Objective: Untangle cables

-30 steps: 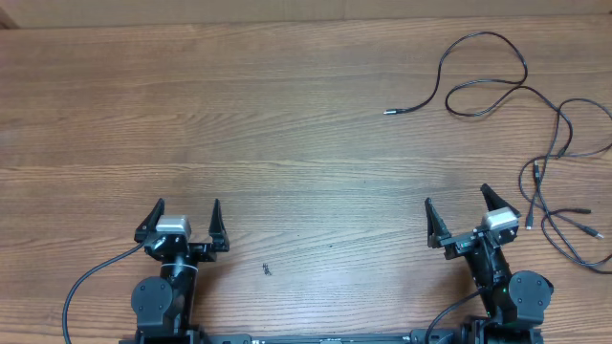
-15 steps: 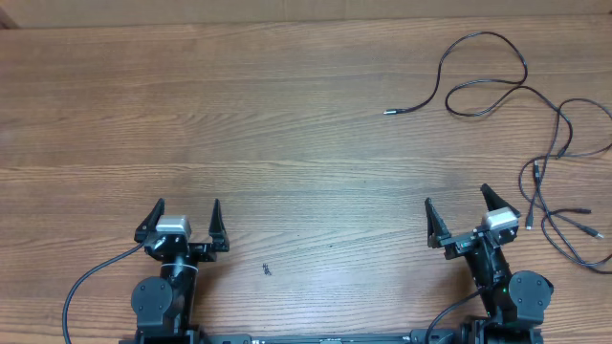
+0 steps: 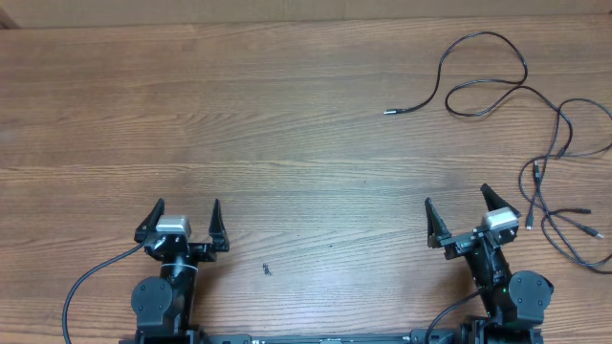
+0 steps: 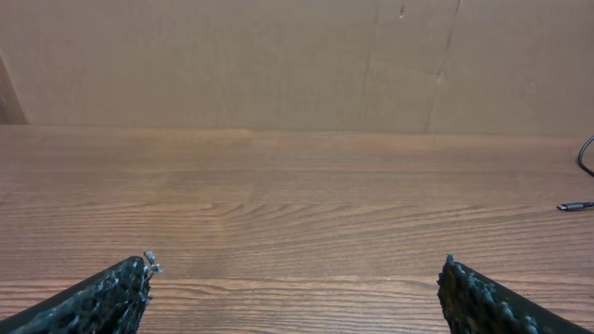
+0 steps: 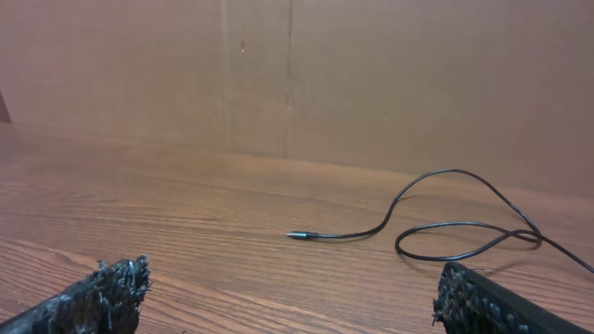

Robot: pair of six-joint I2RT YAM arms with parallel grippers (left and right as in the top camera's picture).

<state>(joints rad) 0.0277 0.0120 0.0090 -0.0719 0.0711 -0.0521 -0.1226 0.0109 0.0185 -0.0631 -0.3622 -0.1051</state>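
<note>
Thin black cables (image 3: 550, 153) lie in loose, crossing loops at the table's far right, one plug end (image 3: 390, 112) reaching out toward the middle. In the right wrist view a cable (image 5: 445, 227) loops ahead, its plug (image 5: 299, 236) pointing left. The left wrist view catches only a plug tip (image 4: 575, 206) and a short curve of cable at its right edge. My left gripper (image 3: 182, 218) rests open near the front left, far from the cables. My right gripper (image 3: 470, 212) stands open at the front right, just left of the nearest cable strands. Nothing sits between either pair of fingers.
The wooden table (image 3: 239, 115) stretches bare to the left and centre. A tiny dark speck (image 3: 267, 269) lies near the front middle. A brown cardboard wall (image 5: 297, 74) rises behind the table's far edge.
</note>
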